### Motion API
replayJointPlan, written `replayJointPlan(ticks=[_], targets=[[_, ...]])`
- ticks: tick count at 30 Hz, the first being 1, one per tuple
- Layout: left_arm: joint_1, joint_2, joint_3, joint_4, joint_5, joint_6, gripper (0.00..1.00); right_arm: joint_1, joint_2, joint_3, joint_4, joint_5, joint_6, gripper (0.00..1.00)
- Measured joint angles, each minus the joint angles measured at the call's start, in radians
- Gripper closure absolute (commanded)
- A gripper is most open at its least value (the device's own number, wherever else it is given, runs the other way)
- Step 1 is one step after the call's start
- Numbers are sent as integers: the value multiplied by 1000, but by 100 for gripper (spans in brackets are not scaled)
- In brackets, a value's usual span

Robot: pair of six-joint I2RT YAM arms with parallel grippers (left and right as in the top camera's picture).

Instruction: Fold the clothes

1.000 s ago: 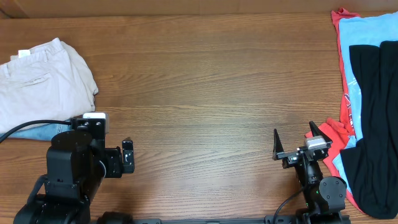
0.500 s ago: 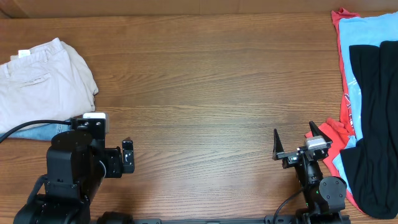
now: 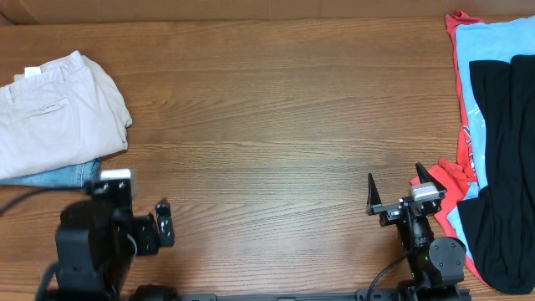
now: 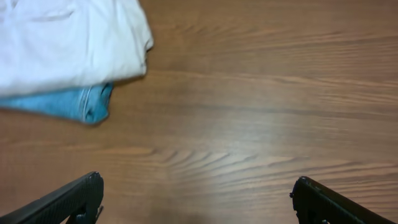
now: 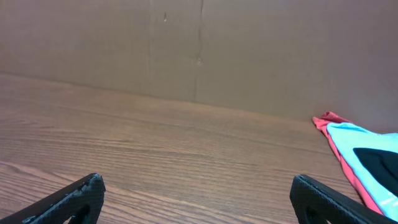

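Observation:
The folded beige shorts lie at the table's far left on top of a denim-blue garment. The left wrist view shows both, the shorts and the denim, at upper left. A pile of clothes lies at the right edge: red, light-blue and black. My left gripper is open and empty over bare wood, below and right of the shorts. Beside the red cloth, my right gripper stands open and empty.
The wooden table stretches between the two clothing piles. A brown cardboard wall closes off the far side. Red fabric reaches close to the right arm's base. In the right wrist view the red and light-blue pile sits at far right.
My left arm has drawn back toward the near edge and slightly left, uncovering the denim garment's edge. The right arm has not moved, and both grippers stay open.

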Motion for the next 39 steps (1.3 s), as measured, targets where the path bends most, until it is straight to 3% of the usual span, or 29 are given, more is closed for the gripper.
replayJointPlan(ticks=[6,18,32,35,39], targets=[[26,-156,-212,123,20,8,0,0,0,0,1,0,0,0],[33,-451,-744,727,87,13,0,0,0,0,1,0,0,0],[96,-599,-1019,1332,113,18,0,0,0,0,1,0,0,0],[96,-600,-1051,1316,113,19,0,0,0,0,1,0,0,0],[96,-600,-1062,1184,116,20,0,0,0,0,0,0,0,0]])
